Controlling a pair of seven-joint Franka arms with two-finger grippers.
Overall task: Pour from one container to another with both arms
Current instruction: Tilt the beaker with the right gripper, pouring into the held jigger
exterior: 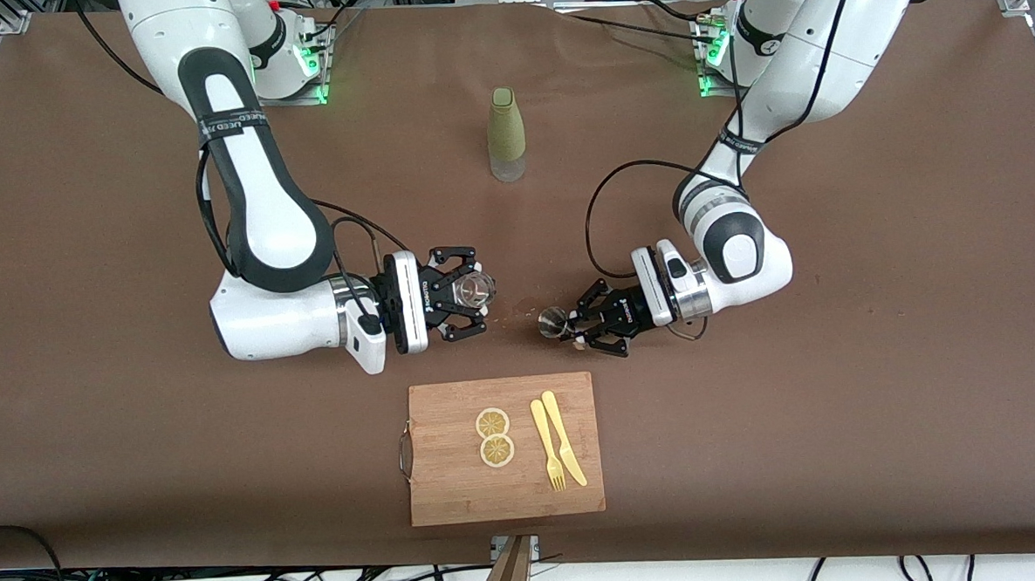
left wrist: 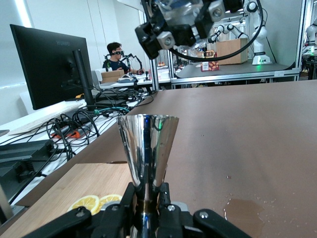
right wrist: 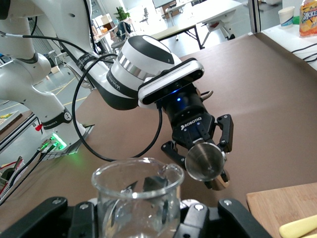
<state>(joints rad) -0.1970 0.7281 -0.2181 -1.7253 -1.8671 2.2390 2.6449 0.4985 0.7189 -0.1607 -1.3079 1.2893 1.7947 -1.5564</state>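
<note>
My left gripper point(exterior: 573, 326) is shut on the narrow waist of the shiny steel jigger point(exterior: 553, 322), held low over the table near the cutting board. In the left wrist view the jigger point(left wrist: 147, 146) stands upright between the gripper's point(left wrist: 147, 197) fingers. My right gripper point(exterior: 472, 292) is shut on the small clear glass tumbler point(exterior: 474, 290), held above the table beside the jigger with a gap between them. The tumbler point(right wrist: 136, 198) fills the right wrist view in front of that gripper point(right wrist: 138, 215). The jigger point(right wrist: 205, 160) shows past it, mouth toward that camera. Neither vessel's contents show.
A tall green-sleeved bottle point(exterior: 506, 134) stands mid-table nearer the robots' bases. A wooden cutting board point(exterior: 456, 490) lies nearer the front camera, with two lemon slices point(exterior: 494, 436) and a yellow fork and knife point(exterior: 557, 441). A wet patch point(left wrist: 246, 212) marks the brown table beside the jigger.
</note>
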